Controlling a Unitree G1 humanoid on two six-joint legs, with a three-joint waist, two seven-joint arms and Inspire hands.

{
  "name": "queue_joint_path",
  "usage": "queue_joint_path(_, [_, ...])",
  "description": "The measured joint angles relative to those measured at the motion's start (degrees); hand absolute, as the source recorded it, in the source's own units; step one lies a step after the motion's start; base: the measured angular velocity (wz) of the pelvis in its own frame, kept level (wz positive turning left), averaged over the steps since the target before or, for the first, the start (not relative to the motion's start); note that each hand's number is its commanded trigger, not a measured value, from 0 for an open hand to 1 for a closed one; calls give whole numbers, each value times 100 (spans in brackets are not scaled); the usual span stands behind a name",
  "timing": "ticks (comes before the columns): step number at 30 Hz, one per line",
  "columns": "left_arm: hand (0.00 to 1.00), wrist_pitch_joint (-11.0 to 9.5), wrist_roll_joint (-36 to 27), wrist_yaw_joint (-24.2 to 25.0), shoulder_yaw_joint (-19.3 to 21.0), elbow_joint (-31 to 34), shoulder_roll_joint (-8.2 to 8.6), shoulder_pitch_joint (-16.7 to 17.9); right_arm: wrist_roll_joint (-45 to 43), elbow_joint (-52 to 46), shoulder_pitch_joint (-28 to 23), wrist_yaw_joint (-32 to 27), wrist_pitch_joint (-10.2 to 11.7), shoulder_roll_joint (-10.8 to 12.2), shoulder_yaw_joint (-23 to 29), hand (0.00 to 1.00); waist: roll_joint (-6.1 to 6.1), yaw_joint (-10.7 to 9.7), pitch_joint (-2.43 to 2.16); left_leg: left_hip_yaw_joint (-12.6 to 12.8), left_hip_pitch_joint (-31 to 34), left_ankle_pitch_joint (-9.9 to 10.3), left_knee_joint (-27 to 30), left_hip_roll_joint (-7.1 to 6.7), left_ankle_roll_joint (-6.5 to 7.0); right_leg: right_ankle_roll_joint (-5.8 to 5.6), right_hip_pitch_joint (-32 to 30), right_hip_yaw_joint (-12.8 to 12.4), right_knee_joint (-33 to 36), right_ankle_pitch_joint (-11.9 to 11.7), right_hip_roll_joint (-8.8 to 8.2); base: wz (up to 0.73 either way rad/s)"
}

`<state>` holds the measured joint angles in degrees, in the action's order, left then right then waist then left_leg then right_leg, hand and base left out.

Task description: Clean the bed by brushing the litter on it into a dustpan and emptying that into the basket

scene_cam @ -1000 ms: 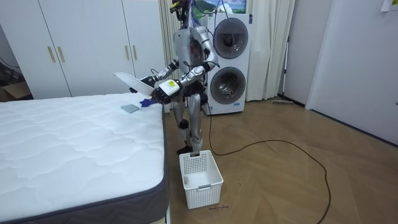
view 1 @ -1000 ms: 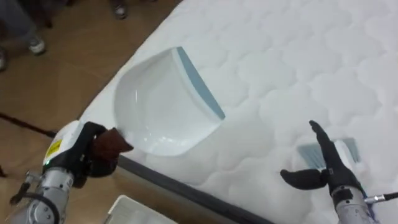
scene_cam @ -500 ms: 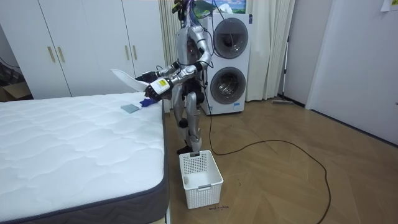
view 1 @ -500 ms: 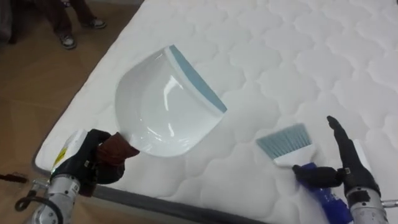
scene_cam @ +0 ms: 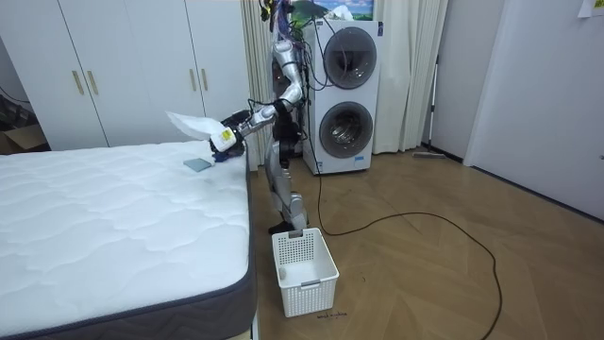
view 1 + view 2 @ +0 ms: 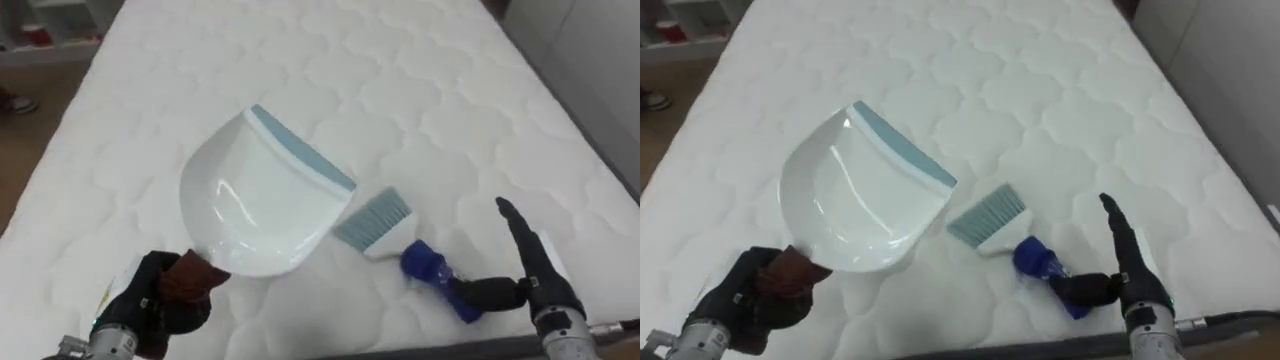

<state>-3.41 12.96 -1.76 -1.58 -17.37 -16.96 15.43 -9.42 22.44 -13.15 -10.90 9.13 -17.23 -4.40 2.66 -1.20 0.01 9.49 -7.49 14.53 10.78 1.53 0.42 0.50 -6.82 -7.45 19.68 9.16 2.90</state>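
- White slatted plastic basket (image 5: 304,272): on the floor, just off the foot corner of the white quilted mattress (image 6: 420,80).
- Left hand (image 6: 150,305): at the mattress's near edge, fingers clenched round the brown handle of a white plastic dustpan (image 6: 250,205) with a pale-blue lip. The pan is held raised and tilted above the mattress.
- Right hand (image 6: 535,280): further along that edge, thumb only resting against the blue handle of a blue-bristled hand brush (image 6: 375,222) lying on the mattress, one finger straight.
- Change: a second ago the robot faced the room. It has turned square to the mattress, bringing bristles and pan lip close together.
- Judgement: sweeping doesn't look ready to start. No debris can be made out.
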Motion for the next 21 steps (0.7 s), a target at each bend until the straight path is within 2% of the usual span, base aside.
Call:
queue_joint_path(3, [0,18,-54,17,-1,-211,57,1,-25,19,-136,40,-127,31,9,0,-40,-14,26,-3,18,10,-8,14,-16,2,-10,-5,-33,-1,18,0])
queue_joint_path(7, [0,28,-442,2,11,-456,139,-8,-87,440,-154,40,-130,45,19,0,-64,-17,15,-25,-27,11,-53,40,-17,2,100,31,-180,-42,28,6])
queue_joint_path(9, [0,-20,-633,-120,86,-905,244,-76,-78,820,-139,40,-130,95,21,0,-93,18,7,-21,-79,10,-113,43,-17,1,120,32,-187,-41,36,-3])
queue_joint_path(14, [0,-9,-908,-282,132,-1815,321,-62,12,1480,-145,43,-185,273,22,0,-188,12,22,2,-125,21,-154,72,-32,4,178,33,-251,-40,58,0])
queue_joint_path(17, [0,50,-1178,-307,146,-2271,341,-26,9,1784,-147,176,-406,395,51,0,-252,31,-3,-5,-143,33,-202,99,-49,22,187,44,-285,-52,87,0])
queue_joint_path(21, [0,73,-1754,-396,153,-2951,466,-46,-25,2073,-160,238,-554,408,82,0,-238,16,11,-31,-279,36,-233,119,-54,28,367,54,-399,-58,100,-1])
